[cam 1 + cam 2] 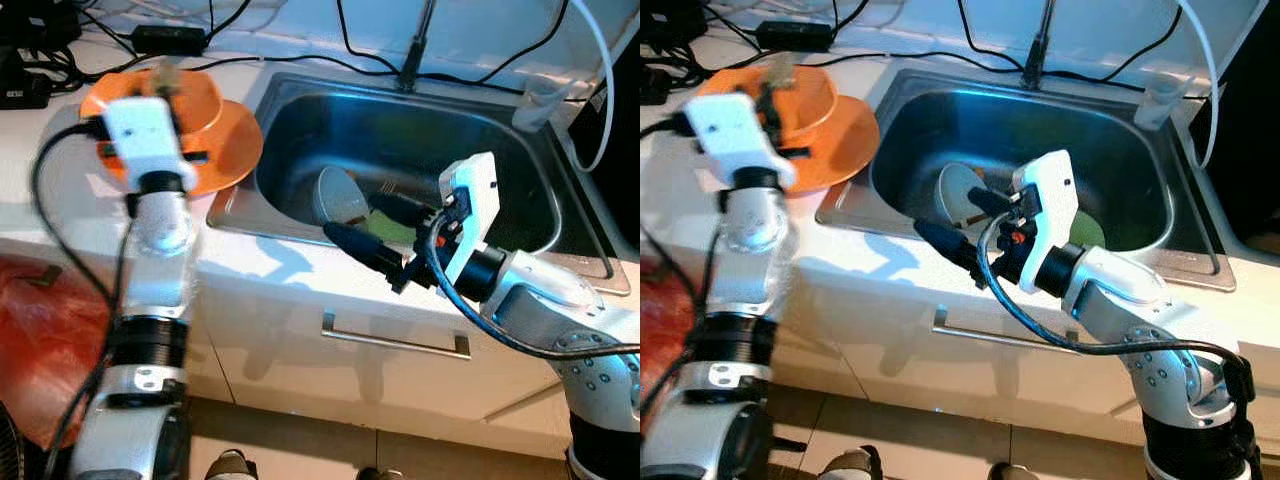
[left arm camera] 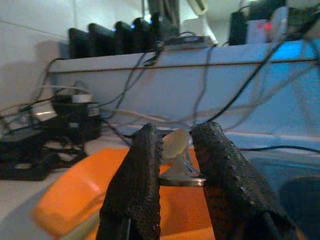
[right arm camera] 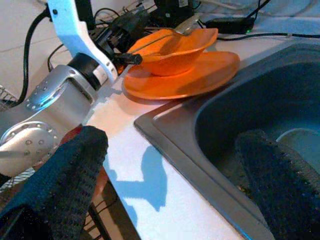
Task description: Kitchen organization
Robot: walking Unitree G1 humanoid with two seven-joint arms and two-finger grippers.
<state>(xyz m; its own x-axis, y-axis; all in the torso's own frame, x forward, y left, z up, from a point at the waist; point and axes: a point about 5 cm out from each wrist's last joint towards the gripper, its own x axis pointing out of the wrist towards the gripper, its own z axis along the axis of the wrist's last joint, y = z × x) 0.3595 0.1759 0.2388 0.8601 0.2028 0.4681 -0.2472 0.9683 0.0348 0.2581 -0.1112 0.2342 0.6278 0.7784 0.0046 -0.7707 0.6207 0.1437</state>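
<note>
Gripping pale utensil (image 2: 176, 144) between black fingers (image 2: 137, 185), left gripper (image 2: 175, 165) is hovering over orange bowl (image 3: 172, 50). Utensil's long axis is running up out of fingers, rounded end pointing toward back wall. Bowl is sitting on orange plate (image 3: 200, 80) on white surface (image 1: 60, 215), left of sink (image 1: 500, 130). Right gripper (image 1: 375, 235) is reaching over sink's front rim, fingers spread apart, holding nothing. Grey cup (image 1: 338, 195) is lying in sink.

Sink (image 1: 300, 100) basin open above; cables (image 1: 350, 45) crowd counter (image 1: 260, 260) behind.
</note>
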